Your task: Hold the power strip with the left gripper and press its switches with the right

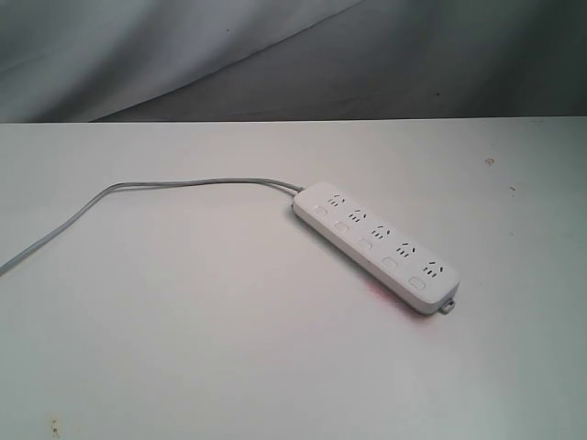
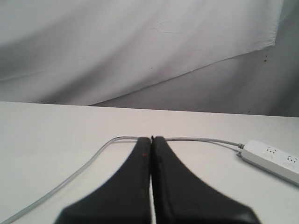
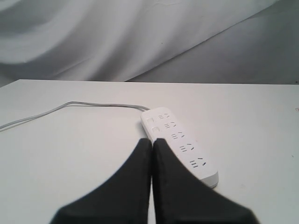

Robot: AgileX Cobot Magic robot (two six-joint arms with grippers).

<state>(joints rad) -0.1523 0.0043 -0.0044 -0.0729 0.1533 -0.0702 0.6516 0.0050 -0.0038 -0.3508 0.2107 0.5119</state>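
Observation:
The white power strip [image 1: 376, 243] lies flat and diagonal on the table, its small tab at the near right end, its grey cord [image 1: 138, 188] curving off to the left edge. Five switches [image 1: 365, 244] run along its near side, one by each socket. Neither arm appears in the exterior view. In the left wrist view my left gripper [image 2: 152, 139] is shut and empty, with the cord [image 2: 93, 158] just beyond its tips and the strip's end [image 2: 273, 158] off to one side. My right gripper [image 3: 153, 140] is shut and empty, its tips overlapping the strip [image 3: 180, 140] and hiding some switches.
The white table [image 1: 183, 348] carries only the strip and cord. A grey cloth backdrop [image 1: 275, 55] hangs behind its far edge. A faint pink glow [image 1: 381, 291] shows on the table beside the strip's near end.

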